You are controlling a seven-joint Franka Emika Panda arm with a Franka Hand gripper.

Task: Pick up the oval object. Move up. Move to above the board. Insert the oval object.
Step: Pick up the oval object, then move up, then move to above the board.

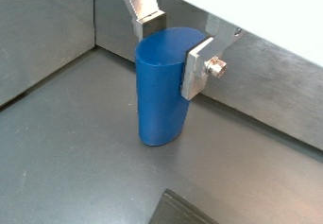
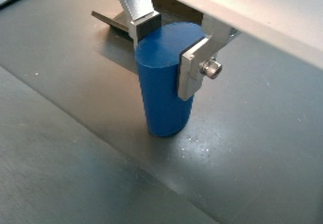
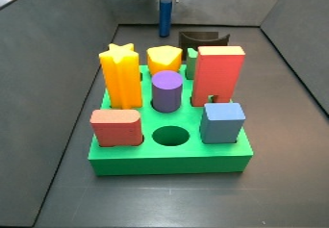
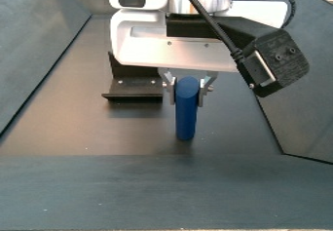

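Note:
The oval object (image 1: pixel 161 91), a tall smooth blue peg, stands upright on the grey floor near the back wall, far from the board. It shows in both wrist views (image 2: pixel 164 86) and both side views (image 3: pixel 164 18) (image 4: pixel 188 108). My gripper (image 1: pixel 175 46) reaches down over its top, with the silver fingers (image 2: pixel 194 69) pressed on opposite sides of the upper part, shut on it. The green board (image 3: pixel 174 161) lies in front in a side view, with an empty round hole (image 3: pixel 168 136) near its front edge.
The board holds a yellow star peg (image 3: pixel 119 73), a purple cylinder (image 3: pixel 166 89), a tall red block (image 3: pixel 220 73), a small blue block (image 3: pixel 221 122) and a low red block (image 3: pixel 114 128). The dark fixture (image 4: pixel 134 87) stands beside the peg. Grey walls enclose the floor.

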